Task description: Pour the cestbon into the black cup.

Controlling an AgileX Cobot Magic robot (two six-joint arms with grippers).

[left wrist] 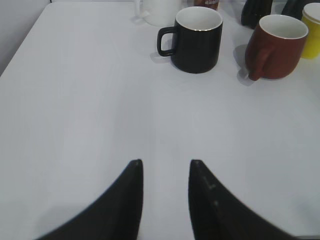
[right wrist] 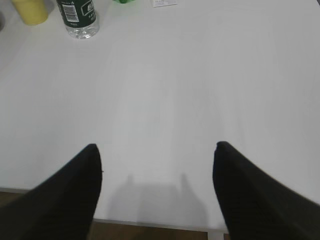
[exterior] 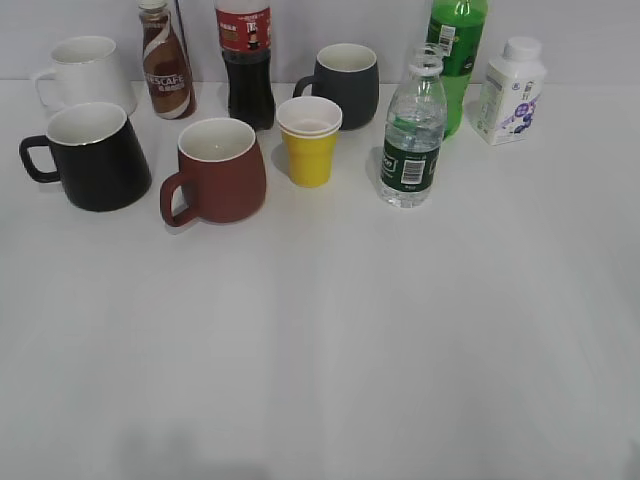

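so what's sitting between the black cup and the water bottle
In the exterior view, the brownish-red mug and the yellow cup stand between the black cup and the cestbon.

Dark green label on clear cestbon [exterior: 413,130]; glossy black cup [exterior: 92,156].

the cestbon [exterior: 414,135] stands upright toward the far edge of my table, right of the middle. it is a clear ribbed bottle with a dark green label and a white barcode patch, and no cap shows on its neck. my black cup [exterior: 92,155] sits upright near the far left corner, glossy, white inside, its loop handle pointing at the left edge.
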